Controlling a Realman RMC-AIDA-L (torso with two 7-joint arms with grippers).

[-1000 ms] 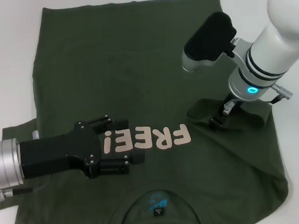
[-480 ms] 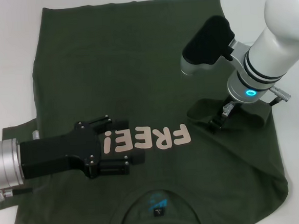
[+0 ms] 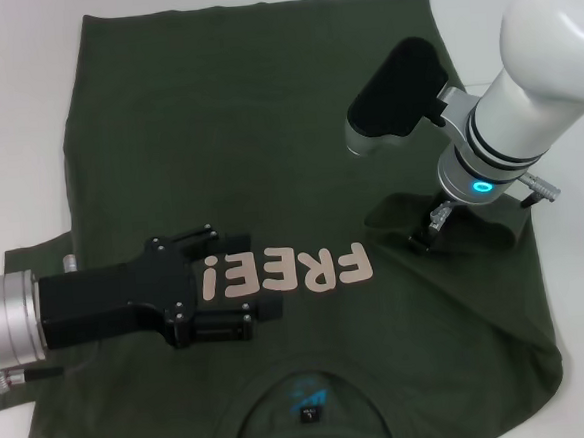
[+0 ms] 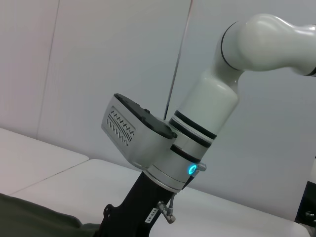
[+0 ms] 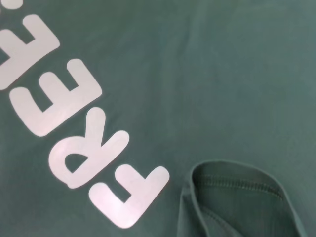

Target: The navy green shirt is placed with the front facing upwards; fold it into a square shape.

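Observation:
The navy green shirt point(image 3: 266, 131) lies flat and front up on the white table point(image 3: 14, 118), with its collar point(image 3: 305, 409) nearest me. The pale "FREE" letters point(image 3: 321, 269) cross its chest and fill much of the right wrist view point(image 5: 74, 128). My left gripper point(image 3: 238, 281) hovers open above the chest, one finger on each side of the letters' left end. The shirt's right sleeve point(image 3: 473, 231) is folded inward onto the body, its hem point(image 5: 237, 182) close under the right wrist camera. My right gripper point(image 3: 428, 234) is directly over that folded sleeve.
White table surrounds the shirt on the left and far sides. The left sleeve point(image 3: 34, 262) sticks out under my left arm. In the left wrist view, my right arm point(image 4: 197, 128) rises against a grey wall, with a strip of shirt point(image 4: 29, 219) low in the picture.
My right arm has shifted slightly to the left and toward me above the folded sleeve. The sleeve, the shirt and my left gripper have not moved.

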